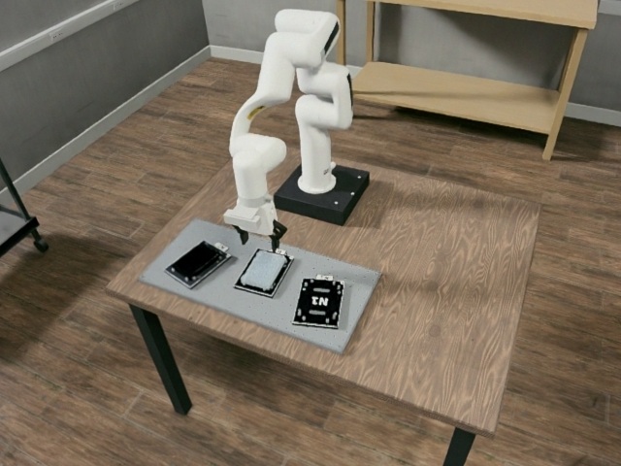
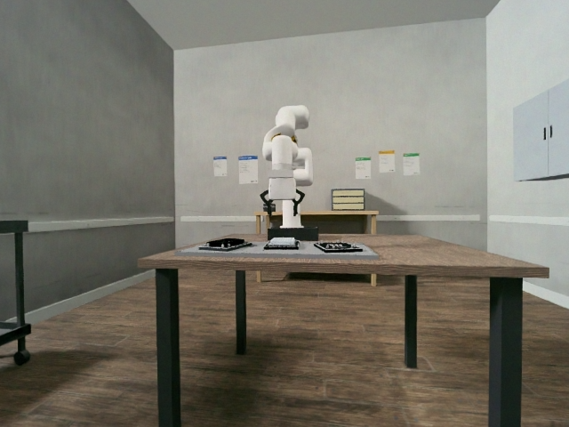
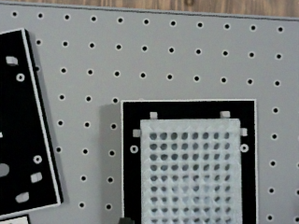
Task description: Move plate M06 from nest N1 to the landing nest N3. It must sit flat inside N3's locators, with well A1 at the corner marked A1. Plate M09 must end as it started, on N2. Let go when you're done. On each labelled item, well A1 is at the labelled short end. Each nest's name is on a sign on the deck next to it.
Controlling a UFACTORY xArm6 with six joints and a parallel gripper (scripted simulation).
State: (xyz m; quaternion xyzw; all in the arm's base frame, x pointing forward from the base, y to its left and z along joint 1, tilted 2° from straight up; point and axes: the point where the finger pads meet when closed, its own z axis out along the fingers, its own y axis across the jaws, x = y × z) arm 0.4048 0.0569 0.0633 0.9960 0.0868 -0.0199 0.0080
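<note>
A white well plate (image 1: 263,269) (image 3: 189,161) lies flat in the middle black nest on the grey deck (image 1: 220,295). In the wrist view this plate (image 3: 192,170) sits between the nest's white locator tabs. A black plate (image 1: 197,260) lies in the left nest. The right nest (image 1: 319,302), printed N1, is empty; its edge shows at the left of the wrist view (image 3: 23,121). My gripper (image 1: 259,242) is open and empty. It hangs a little above the far end of the white plate, clear of it, as the exterior view (image 2: 281,202) also shows. The plate labels are too small to read.
The arm's black base (image 1: 321,192) stands on the wooden table behind the deck. Small white signs (image 1: 324,277) sit at the far end of each nest. A wooden shelf (image 1: 466,75) stands behind the table and a cart (image 1: 17,220) at the left.
</note>
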